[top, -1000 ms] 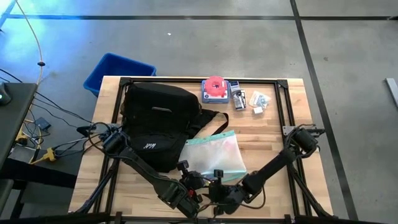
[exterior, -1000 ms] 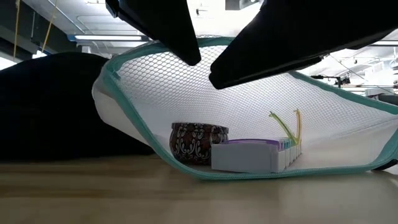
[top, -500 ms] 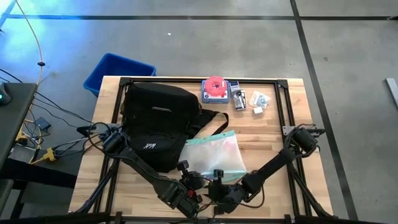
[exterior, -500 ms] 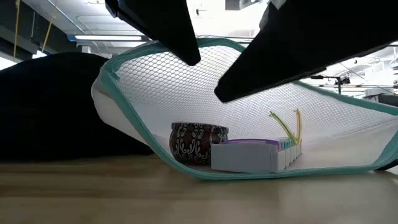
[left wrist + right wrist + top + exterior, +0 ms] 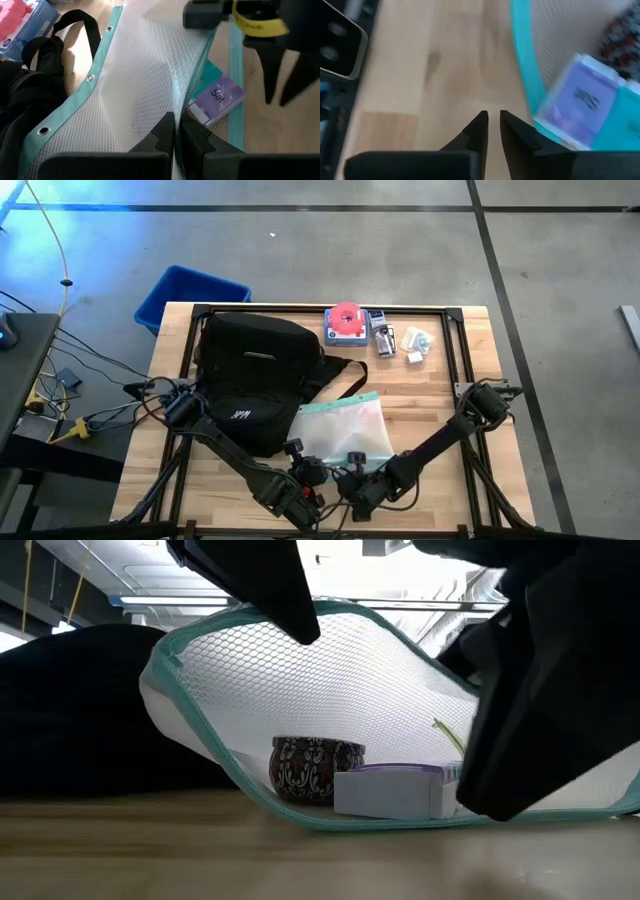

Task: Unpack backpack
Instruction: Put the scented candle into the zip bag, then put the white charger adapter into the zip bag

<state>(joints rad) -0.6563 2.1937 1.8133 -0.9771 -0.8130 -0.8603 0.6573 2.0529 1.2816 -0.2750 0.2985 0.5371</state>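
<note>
The black backpack lies on the table's left half, its strap trailing toward the pouch. A white mesh pouch with teal trim lies beside it, mouth toward the near edge. Inside sit a patterned round tin and a purple pill box. My left gripper is shut on the pouch's upper layer. My right gripper hovers low over bare wood just outside the mouth, with only a narrow gap between its fingers, touching nothing. My left gripper pinches the mesh upper layer at the pouch's mouth edge between its two fingers, coming from the near side and above. That layer is lifted like a tent, while the lower teal edge stays on the table.
A pink-red pack and small packets lie along the far edge. A blue bin stands off the far left corner. A black frame rims the table. Bare wood shows right of the pouch.
My right gripper has drawn away from the top of the pouch's mouth, sinking toward the table and coming toward the near edge, so it now fills the right of the low view. My left gripper keeps the mesh layer raised.
</note>
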